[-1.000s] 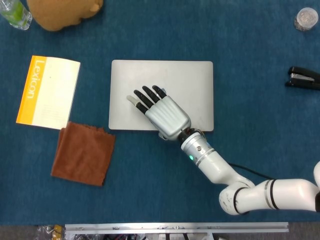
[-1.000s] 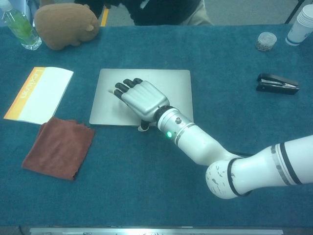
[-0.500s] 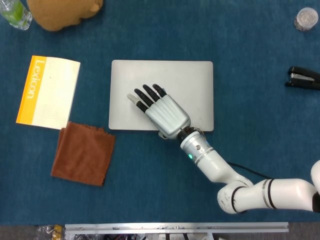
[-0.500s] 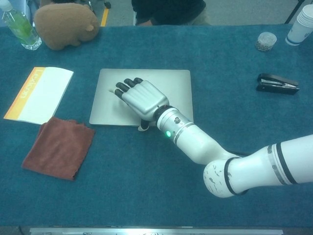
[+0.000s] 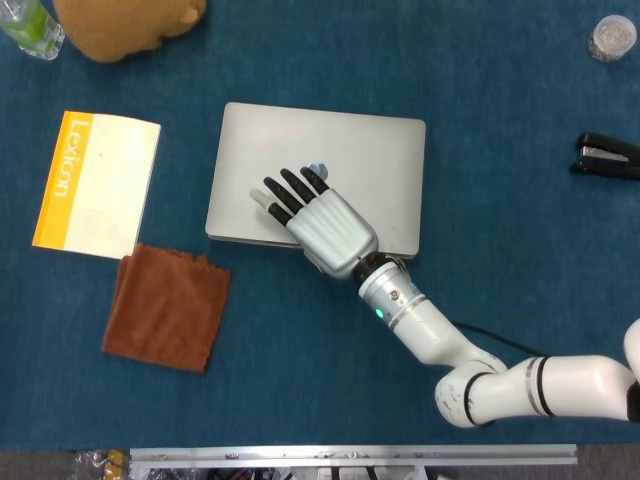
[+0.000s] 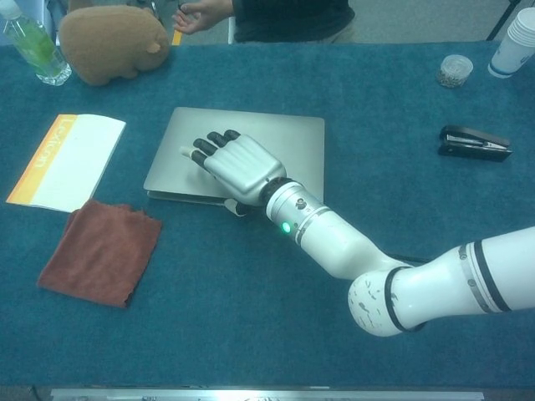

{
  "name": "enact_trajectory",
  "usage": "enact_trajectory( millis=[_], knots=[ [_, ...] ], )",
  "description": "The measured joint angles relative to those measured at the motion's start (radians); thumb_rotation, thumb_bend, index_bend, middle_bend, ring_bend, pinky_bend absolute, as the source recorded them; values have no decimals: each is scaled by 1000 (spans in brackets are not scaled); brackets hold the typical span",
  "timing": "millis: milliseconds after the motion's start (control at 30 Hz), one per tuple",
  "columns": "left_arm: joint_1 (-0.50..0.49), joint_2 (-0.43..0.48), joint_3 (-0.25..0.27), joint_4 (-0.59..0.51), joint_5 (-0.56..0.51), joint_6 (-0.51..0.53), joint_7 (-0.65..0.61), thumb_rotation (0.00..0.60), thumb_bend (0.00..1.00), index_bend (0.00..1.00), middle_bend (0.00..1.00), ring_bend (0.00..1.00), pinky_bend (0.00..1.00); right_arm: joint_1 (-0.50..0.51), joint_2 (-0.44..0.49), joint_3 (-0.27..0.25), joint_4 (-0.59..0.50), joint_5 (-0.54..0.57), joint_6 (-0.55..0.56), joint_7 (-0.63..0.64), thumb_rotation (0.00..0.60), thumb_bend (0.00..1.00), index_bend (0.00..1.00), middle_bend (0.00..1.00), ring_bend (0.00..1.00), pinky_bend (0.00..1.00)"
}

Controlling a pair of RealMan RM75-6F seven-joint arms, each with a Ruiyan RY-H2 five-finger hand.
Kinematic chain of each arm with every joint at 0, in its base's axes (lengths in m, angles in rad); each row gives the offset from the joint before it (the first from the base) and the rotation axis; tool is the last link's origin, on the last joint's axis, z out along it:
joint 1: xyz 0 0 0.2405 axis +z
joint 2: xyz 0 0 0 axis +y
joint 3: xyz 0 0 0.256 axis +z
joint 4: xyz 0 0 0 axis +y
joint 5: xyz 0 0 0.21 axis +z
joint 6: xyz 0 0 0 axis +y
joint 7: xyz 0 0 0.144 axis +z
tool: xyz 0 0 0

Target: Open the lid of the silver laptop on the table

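Far left of the robot hand (image 5: 318,216) lies a booklet (image 5: 97,184) printed "Lexicon", with a brown cloth (image 5: 166,306) below it. The robot hand grips the near edge of the silver laptop (image 5: 340,160), fingers spread flat on the lid, which is raised slightly. Everything rests on the table (image 5: 300,360), covered in blue fabric, with a black stapler (image 5: 606,157) far right.

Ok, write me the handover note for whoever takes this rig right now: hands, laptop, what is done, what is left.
Right hand: lies palm-down over the near half of the flat silver laptop, fingers spread on the lid, thumb hidden at the front edge.
Left hand: not in view.
Laptop: mid-table on the blue cloth. In the chest view a thin dark gap shows along its front edge, so the lid looks just cracked, near edge raised.
Done: front edge caught, lid started.
Left: swing the lid up fully, probably keeping the base from sliding.
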Motion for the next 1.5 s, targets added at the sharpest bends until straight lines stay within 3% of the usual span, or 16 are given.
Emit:
enact_trajectory(
  millis=[867,1500],
  knots=[
    [-56,-36,44,43,55,-99,-29,600,396,323,298,216,237,52,72,54,-70,40,29,-115,600,341,0,75,15,122],
    [-137,-49,89,29,169,-154,-63,600,397,323,298,216,237,101,100,76,-62,73,45,-160,600,341,0,75,15,122]
  ],
)
